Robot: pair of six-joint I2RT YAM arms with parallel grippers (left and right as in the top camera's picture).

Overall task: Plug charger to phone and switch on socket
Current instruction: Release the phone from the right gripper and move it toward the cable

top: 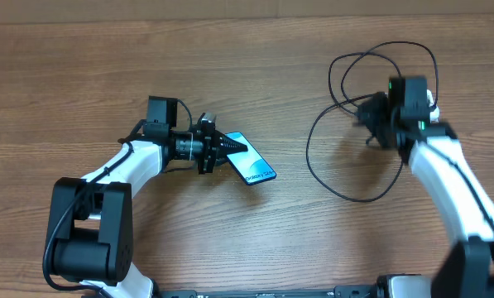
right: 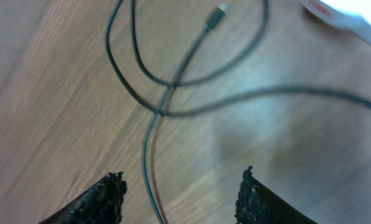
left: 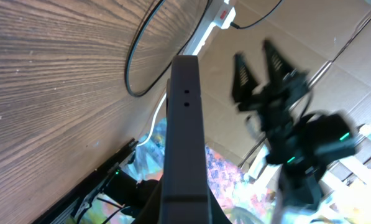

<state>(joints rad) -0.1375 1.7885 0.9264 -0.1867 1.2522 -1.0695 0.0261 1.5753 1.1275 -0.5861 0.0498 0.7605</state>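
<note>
Charger tip [right: 219, 12] shows only in right wrist view, not overhead.

**Left jaws clamped, right jaws apart**

The left arm [top: 135, 164] reaches out from its base, forearm low and nearly level, wrist rolled. The left gripper [top: 235, 146] is closed tight on the end of the phone [top: 251, 164]. The right arm [top: 445, 170] stretches forward and bends inward. The right gripper [top: 369, 121] points leftward and down, its fingers [right: 104, 198] spread with nothing between them.
</note>
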